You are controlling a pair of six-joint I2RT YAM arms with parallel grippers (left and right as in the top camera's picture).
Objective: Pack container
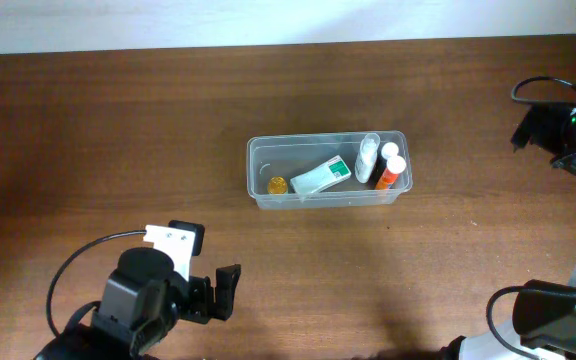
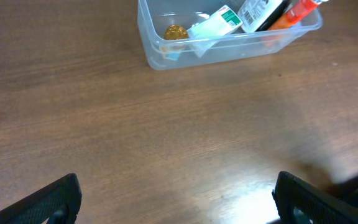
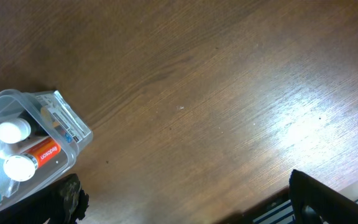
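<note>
The container (image 1: 328, 199) is a clear rectangular tub at the table's middle. Inside lie a gold round piece (image 1: 278, 185), a white-and-green pack (image 1: 321, 177), a small clear bottle (image 1: 368, 156) and an orange tube with a white cap (image 1: 390, 172). My left gripper (image 2: 176, 186) hangs open over bare wood near the front left, well short of the container (image 2: 229, 53). My right gripper (image 3: 185, 199) is open too, empty, off to the right of the container (image 3: 73, 134). Both sets of fingers hold nothing.
The left arm (image 1: 153, 300) fills the front left corner with its cable looping beside it. The right arm (image 1: 558, 125) and its cable sit at the right edge, its base (image 1: 553, 310) at the front right. Brown wood surrounds the tub.
</note>
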